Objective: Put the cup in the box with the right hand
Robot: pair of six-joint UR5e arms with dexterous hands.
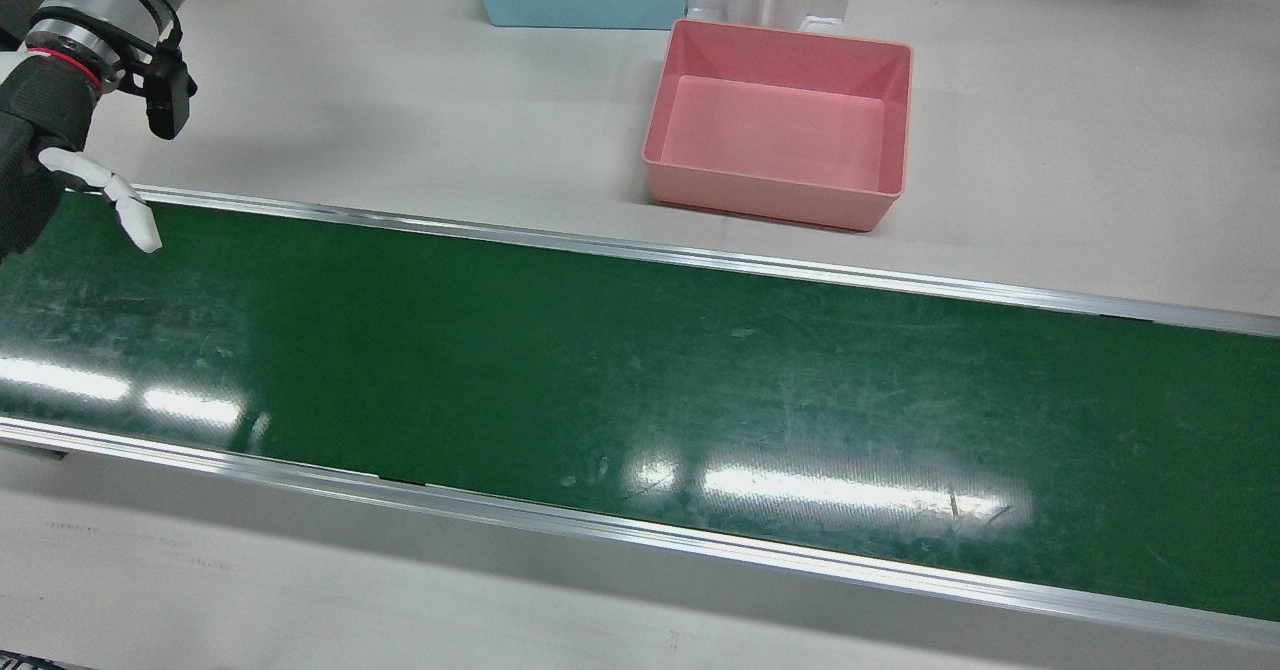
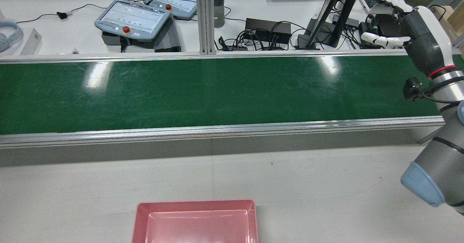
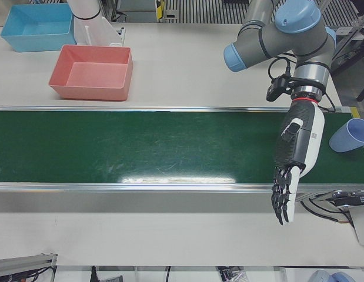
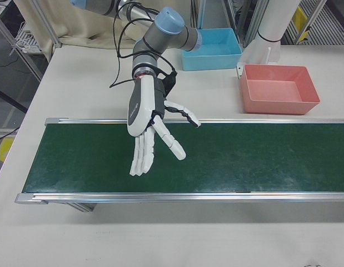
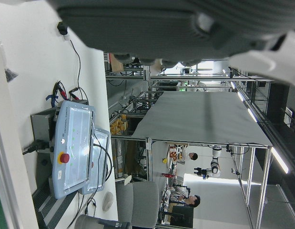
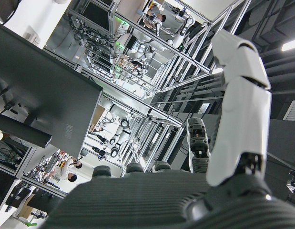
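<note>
Your right hand (image 4: pixel 151 128) hangs open and empty over the belt (image 4: pixel 260 158), while the cup (image 3: pixel 349 136) sits at its far end, much nearer the spread-fingered left hand (image 3: pixel 293 154).

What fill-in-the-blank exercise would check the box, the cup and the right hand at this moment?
1. The box standing nearest the green belt is coloured ___.
2. Inside, that box is ___.
3. The cup is seen only in the ___ view, at its right edge.
4. The right hand, its fingers spread above the belt, holds ___.

Missing words: pink; empty; left-front; nothing
</note>
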